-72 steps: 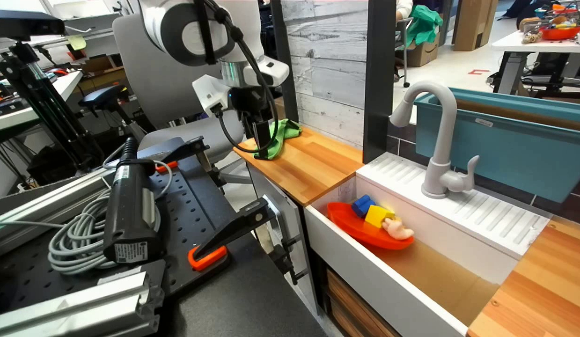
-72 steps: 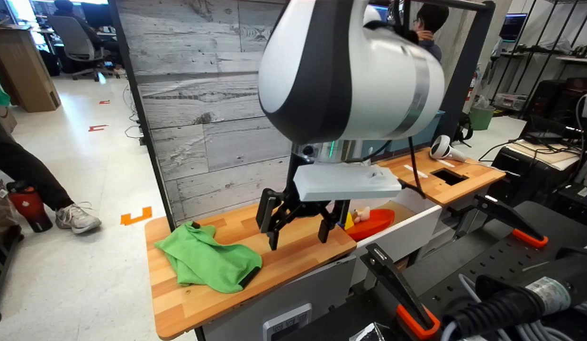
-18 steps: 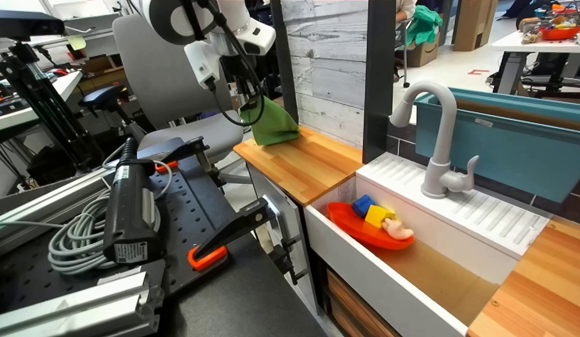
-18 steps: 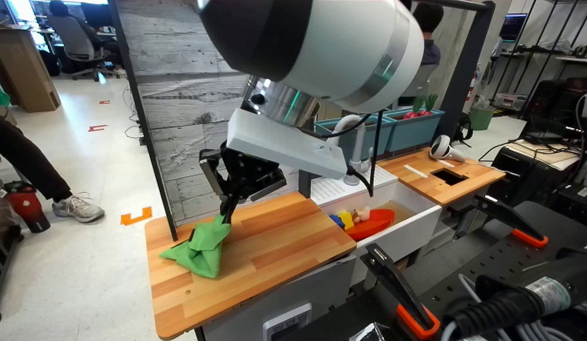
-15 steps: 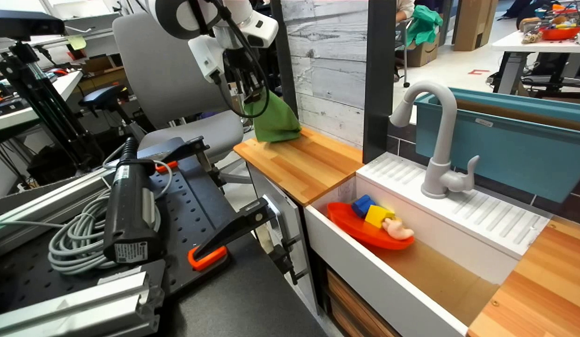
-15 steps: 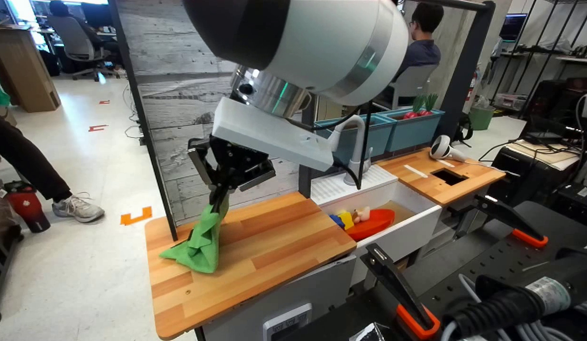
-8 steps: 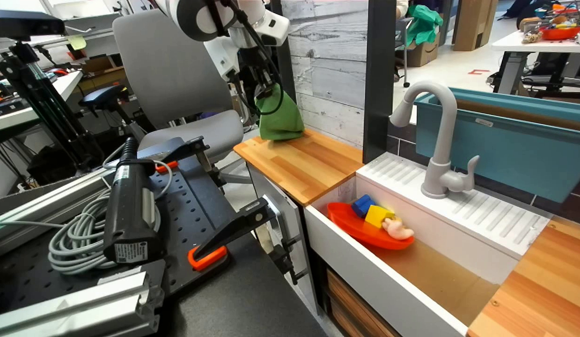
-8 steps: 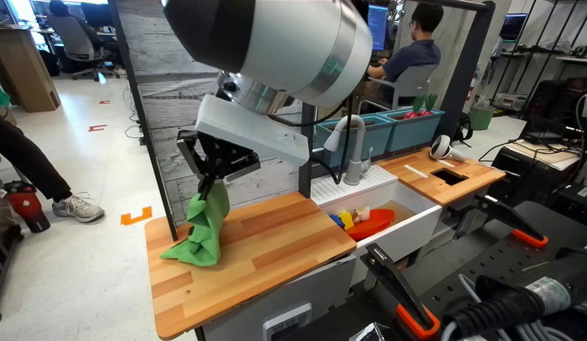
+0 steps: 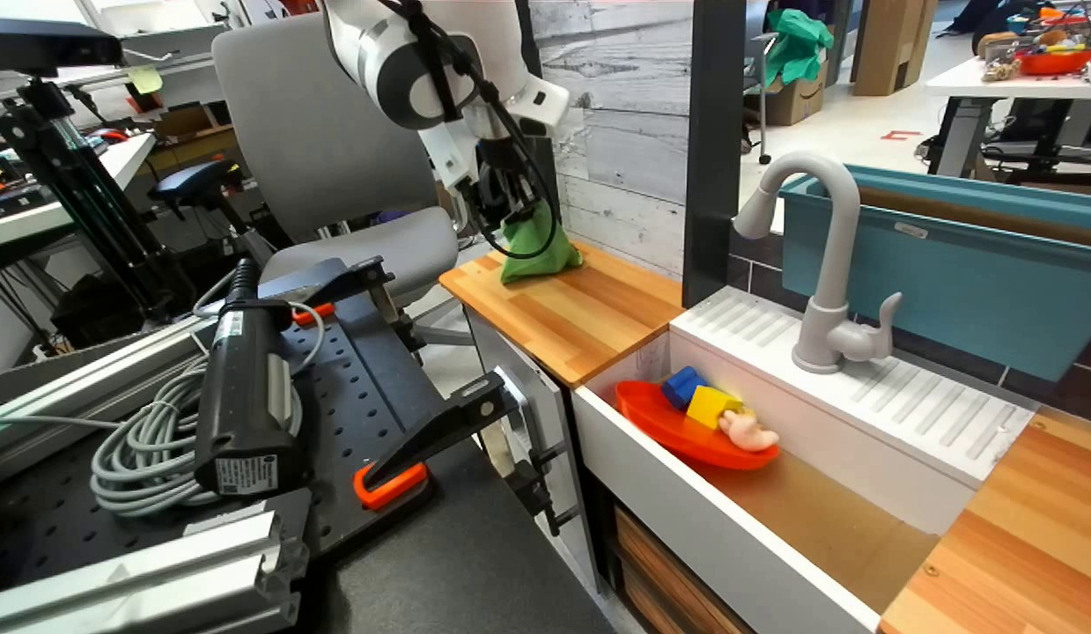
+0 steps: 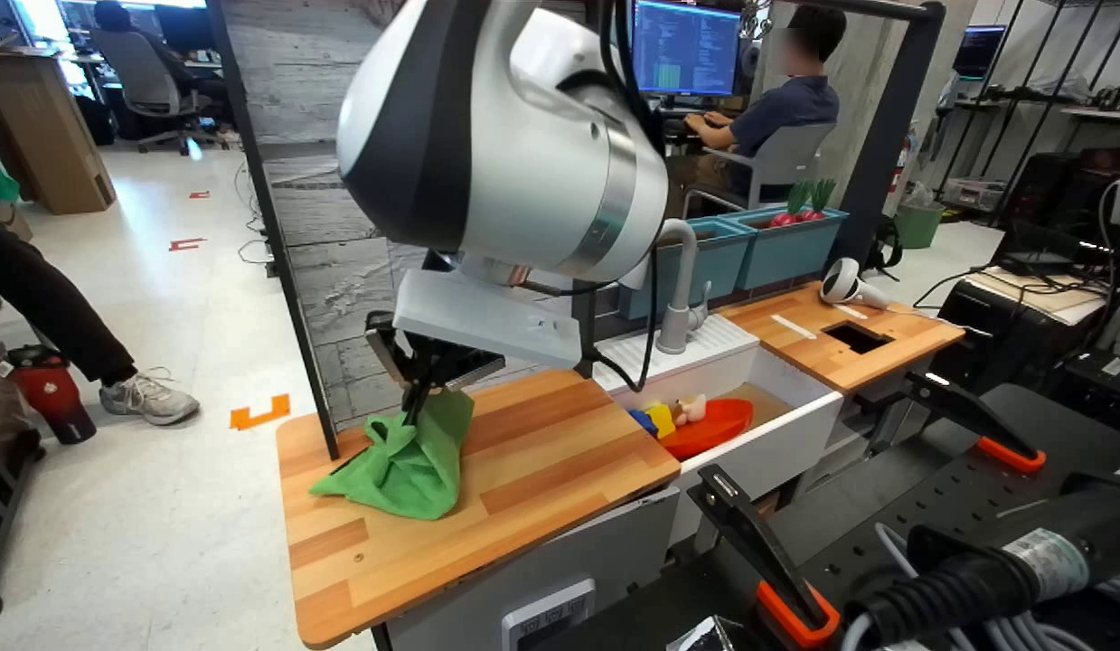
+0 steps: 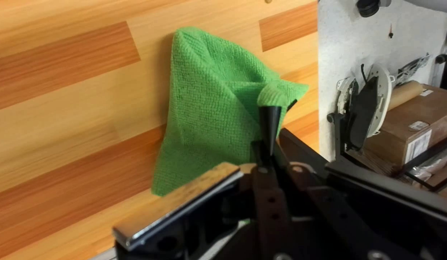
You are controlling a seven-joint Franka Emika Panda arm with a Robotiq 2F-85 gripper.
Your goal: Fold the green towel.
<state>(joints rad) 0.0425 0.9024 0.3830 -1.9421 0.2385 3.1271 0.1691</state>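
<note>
While holding in pinched jaws a bunched part of the green towel (image 11: pixel 209 122), elsewhere resting on the wooden desk (image 10: pixel 560 443), appears mid-fold. Next, should lay this part over and release.

Arm shell (image 10: pixel 550 163): looks white, rounded and smooth, with a broad black band (image 10: pixel 436 136)
Metal ring (image 10: pixel 614 199): shines in silver-grey
Wrist housing (image 10: pixel 487 316): is pale grey, flat, box-like
Cable (image 9: pixel 490 92): is black and thin, makes a loop
Gripper (image 10: pixel 413 413): is black, with bars, small holes and round screws (image 11: pixel 377 255)
</note>
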